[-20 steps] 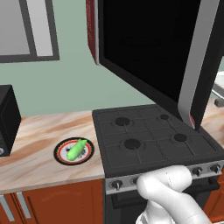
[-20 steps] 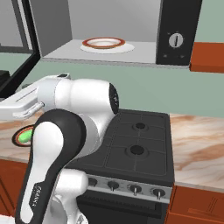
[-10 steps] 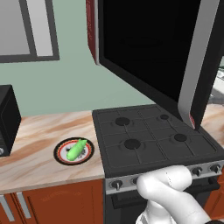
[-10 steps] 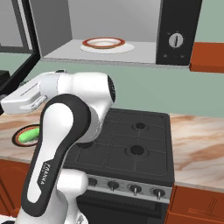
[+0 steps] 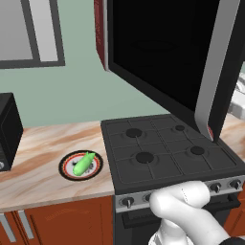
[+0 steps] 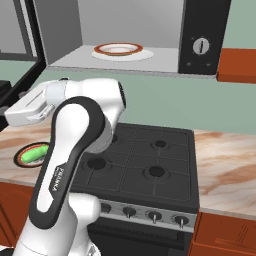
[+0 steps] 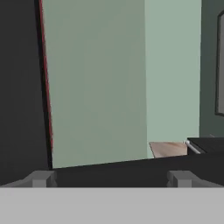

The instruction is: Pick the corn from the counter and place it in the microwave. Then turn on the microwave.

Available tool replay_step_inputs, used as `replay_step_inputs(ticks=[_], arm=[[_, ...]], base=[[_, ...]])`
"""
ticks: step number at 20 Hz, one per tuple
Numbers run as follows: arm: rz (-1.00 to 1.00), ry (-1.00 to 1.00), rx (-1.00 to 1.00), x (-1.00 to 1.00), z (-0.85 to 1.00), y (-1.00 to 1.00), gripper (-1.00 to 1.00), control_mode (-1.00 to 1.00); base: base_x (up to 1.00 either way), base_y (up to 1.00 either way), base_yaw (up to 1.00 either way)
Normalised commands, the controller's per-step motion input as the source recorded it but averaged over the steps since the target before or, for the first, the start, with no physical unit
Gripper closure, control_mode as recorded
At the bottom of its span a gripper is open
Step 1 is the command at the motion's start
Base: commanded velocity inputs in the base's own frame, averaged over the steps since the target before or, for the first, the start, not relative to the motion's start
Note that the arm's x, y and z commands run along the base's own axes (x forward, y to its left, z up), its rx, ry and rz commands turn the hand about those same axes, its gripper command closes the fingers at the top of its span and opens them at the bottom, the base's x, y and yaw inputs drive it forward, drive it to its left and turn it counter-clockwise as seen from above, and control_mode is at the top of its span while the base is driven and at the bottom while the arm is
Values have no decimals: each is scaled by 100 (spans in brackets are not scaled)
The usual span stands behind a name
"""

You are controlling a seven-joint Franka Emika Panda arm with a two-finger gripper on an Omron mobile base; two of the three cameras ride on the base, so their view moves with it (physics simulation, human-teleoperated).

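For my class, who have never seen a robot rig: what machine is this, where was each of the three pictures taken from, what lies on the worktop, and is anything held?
These are rendered pictures of a simulated kitchen. The machine is a white robot arm with dark joints. Two cameras ride on its base, behind it to left and right; the third sits on its hand. On the beige marble counter a small bright-green corn cob lies on a round black-and-red-rimmed plate, beside a black gas stovetop. Above, the black microwave stands open with a plate inside. The gripper is open, holding nothing.

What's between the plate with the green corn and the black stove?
Just a bare strip of counter. In the left base view, nothing sits between the plate, where the corn lies, and the stove.
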Motion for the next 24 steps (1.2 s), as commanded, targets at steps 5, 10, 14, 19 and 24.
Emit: replay_step_inputs(ticks=[5, 10, 14, 19, 24], arm=[[8, 0, 0, 21, -4, 15, -100, -100], [7, 0, 0, 12, -5, 20, -100, -100], [6, 0, 0, 6, -4, 22, -100, -100], [3, 0, 0, 0, -2, 24, -100, -100], [0, 0, 0, 0, -2, 26, -100, -100]], base=[[0, 0, 0], [0, 0, 0], [0, 0, 0], [0, 0, 0], [0, 0, 0]])
